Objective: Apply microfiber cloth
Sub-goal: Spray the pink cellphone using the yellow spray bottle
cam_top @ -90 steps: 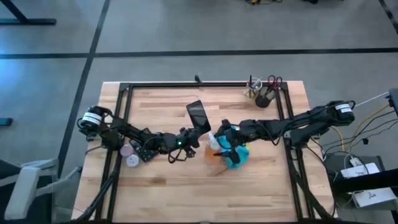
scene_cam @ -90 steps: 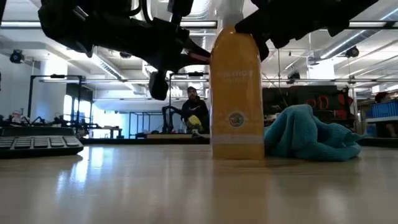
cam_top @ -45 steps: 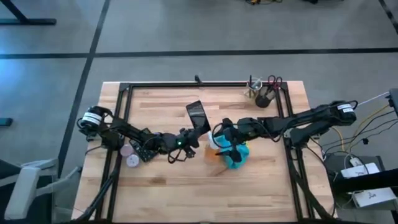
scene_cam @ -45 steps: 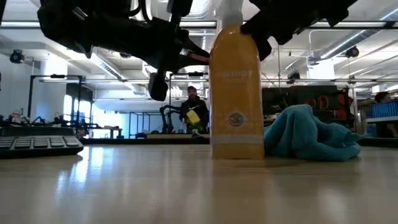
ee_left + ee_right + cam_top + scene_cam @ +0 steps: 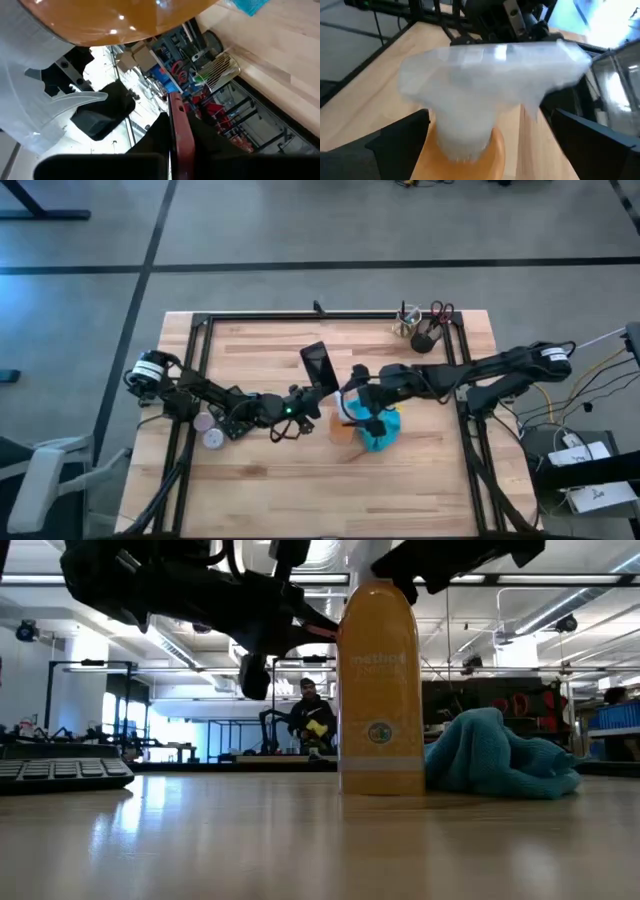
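The turquoise microfiber cloth (image 5: 384, 432) lies crumpled on the table, right beside the orange spray bottle (image 5: 380, 690) on its right-hand side; in the low view the cloth (image 5: 500, 762) rests in a heap. My right gripper (image 5: 490, 120) is open at the bottle's white spray head (image 5: 485, 95), one finger on either side, touching nothing that I can see. My left gripper (image 5: 310, 406) is left of the bottle and shut on a black phone (image 5: 318, 366) with a red edge. My left gripper holds the phone by its near end; the red edge (image 5: 178, 125) rises from between the fingers, seen edge-on. The phone is lifted clear of the table and slants up toward the far edge. The gripper body hides the exact place of contact.
A small black keypad (image 5: 228, 420) and a round pale disc (image 5: 212, 438) lie under the left arm. A holder with scissors and pens (image 5: 424, 330) stands at the far right. Bare wood lies along the near edge. A person sits in the room beyond (image 5: 312, 718).
My right gripper has risen a little at the bottle's spray head. The bottle, the cloth and the held phone have stayed where they were.
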